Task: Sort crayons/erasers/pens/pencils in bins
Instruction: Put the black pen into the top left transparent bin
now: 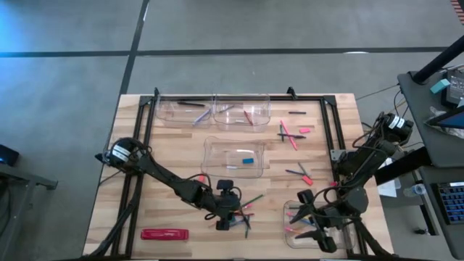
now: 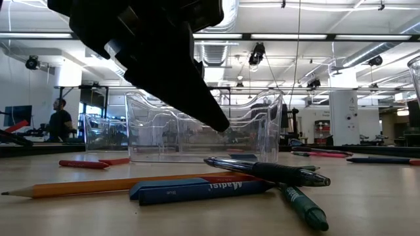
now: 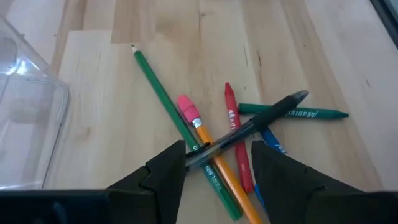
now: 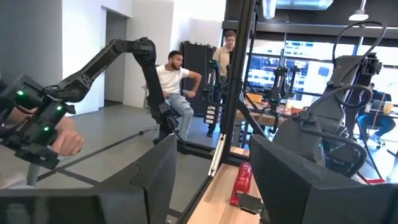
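Note:
A heap of sticks [image 1: 243, 210] lies on the wood near the table's front: a green pencil [image 3: 163, 99], an orange pencil [image 3: 211, 149] with a pink rubber end, a red crayon [image 3: 232, 127], a blue crayon [image 2: 197, 190], a green crayon [image 3: 298, 112] and a black pen [image 3: 264, 117] lying across them. My left gripper [image 3: 217, 165] hangs open just above the heap, a finger on either side of the pen's near end, slanting down. My right gripper [image 1: 319, 235] stands open and empty over the near right bin [image 1: 290, 212], pointing about level into the room.
Two clear bins [image 1: 177, 110] [image 1: 243, 110] stand at the far edge with sticks inside. A third bin [image 1: 217, 156] in the middle holds a blue eraser [image 1: 248, 159]. Loose sticks [image 1: 290, 134] [image 1: 301, 174] lie toward the right. A red flat pack [image 1: 165, 233] lies near left. People are beyond the table.

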